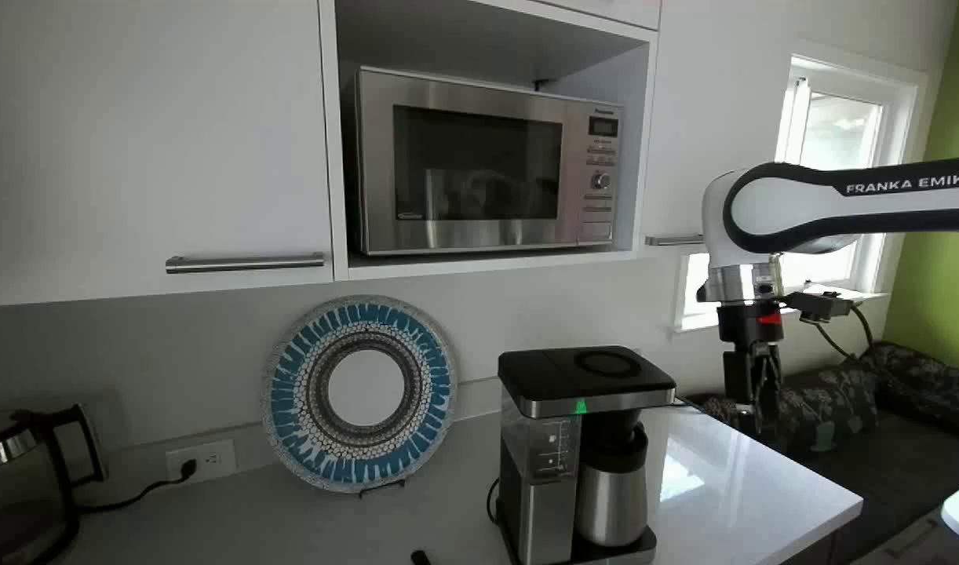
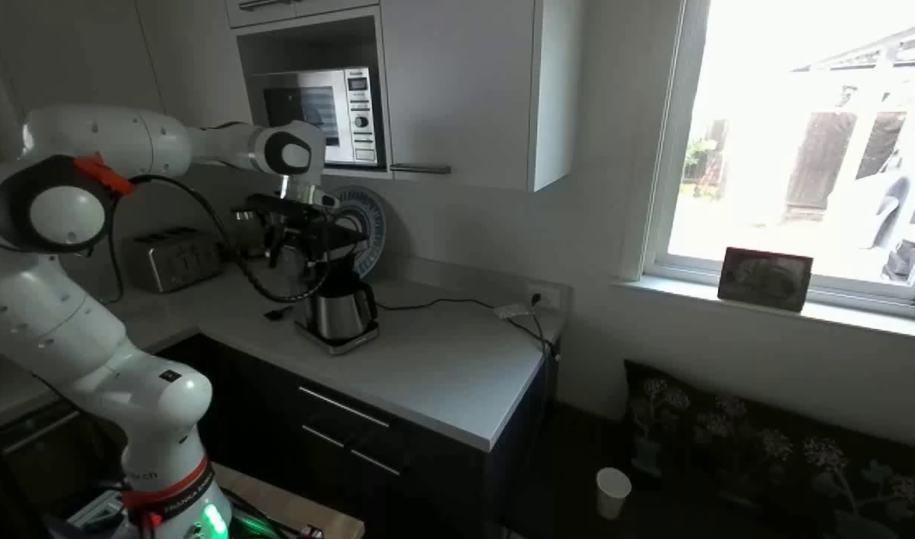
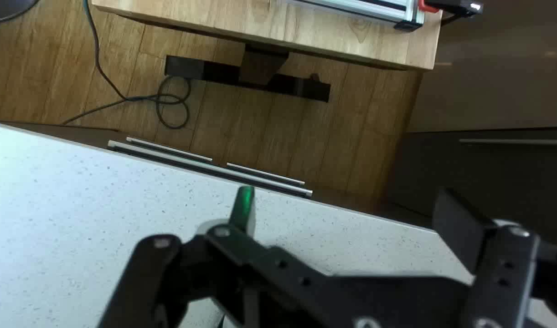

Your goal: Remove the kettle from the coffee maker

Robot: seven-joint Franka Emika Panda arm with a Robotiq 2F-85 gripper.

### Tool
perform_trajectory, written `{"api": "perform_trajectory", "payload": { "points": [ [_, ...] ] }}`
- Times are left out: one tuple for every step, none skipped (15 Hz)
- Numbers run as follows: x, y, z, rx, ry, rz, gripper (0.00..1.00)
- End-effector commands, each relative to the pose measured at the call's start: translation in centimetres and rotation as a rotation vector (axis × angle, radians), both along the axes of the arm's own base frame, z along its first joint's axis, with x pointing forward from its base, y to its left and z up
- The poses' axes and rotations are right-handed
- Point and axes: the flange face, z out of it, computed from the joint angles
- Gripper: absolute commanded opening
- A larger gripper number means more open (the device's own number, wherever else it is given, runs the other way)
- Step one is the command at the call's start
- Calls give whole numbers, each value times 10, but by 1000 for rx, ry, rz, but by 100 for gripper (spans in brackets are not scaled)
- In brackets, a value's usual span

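Note:
The kettle, a steel carafe with a black lid, stands upright on the coffee maker's base in both exterior views (image 1: 613,502) (image 2: 339,316). The coffee maker has a flat black top and steel front column in an exterior view (image 1: 548,506); its base also shows in an exterior view (image 2: 345,344). My gripper (image 1: 752,392) points down, to the right of the coffee maker and apart from it. In an exterior view my gripper (image 2: 296,239) overlaps the machine's top and its jaws are hard to make out. In the wrist view my gripper (image 3: 351,218) is open with nothing between its fingers. The kettle is out of the wrist view.
The microwave (image 1: 479,165) sits in a cabinet niche above the counter (image 1: 731,502). A patterned plate (image 1: 428,392) leans on the wall. A glass electric kettle (image 1: 16,502) stands at the far left. A toaster (image 2: 179,262) and a power cord (image 2: 442,301) lie on the counter.

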Motion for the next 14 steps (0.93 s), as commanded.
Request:
{"api": "perform_trajectory", "payload": {
  "points": [
    [0, 0, 1, 0, 1, 0, 100],
    [0, 0, 1, 0, 1, 0, 100],
    [0, 0, 1, 0, 1, 0, 100],
    [0, 0, 1, 0, 1, 0, 100],
    [0, 0, 1, 0, 1, 0, 100],
    [1, -4, 1, -25, -7, -6, 100],
    [3, -10, 0, -36, -5, -28, 100],
    [3, -21, -3, -60, 1, -68, 100],
    [2, -30, -6, -86, -3, -90, 100],
    [1, -42, -8, -115, -4, -116, 100],
    [-1, -55, -10, -124, 3, -144, 100],
    [-3, -69, -11, -128, 9, -170, 100],
    [-5, -80, -12, -132, 12, -190, 100],
    [-8, -98, -13, -134, 8, -238, 100]
  ]
}}
